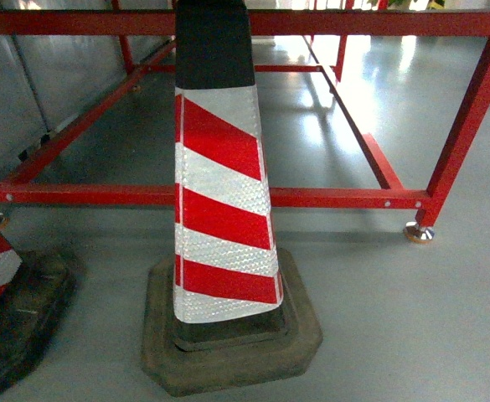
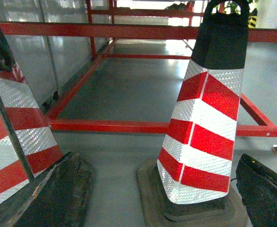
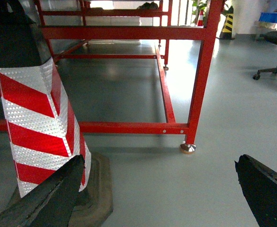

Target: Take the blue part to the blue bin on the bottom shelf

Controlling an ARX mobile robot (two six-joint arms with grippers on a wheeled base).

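I see a striped traffic cone (image 1: 224,209) standing before a red frame (image 1: 328,198) on the grey floor (image 1: 395,318). Both pincers, left pincer (image 2: 152,198) and right pincer (image 3: 157,194), hang spread wide, holding nothing.

Light: daylight pours in from the far end, behind the red steel frame (image 1: 228,197) | Glare: blown-out white patches on the glossy grey floor (image 1: 395,75) | Shadows: soft, under the red-and-white striped reflective cone (image 1: 224,209) | Focus: near dark edges in wrist views blurred; slight haze overall
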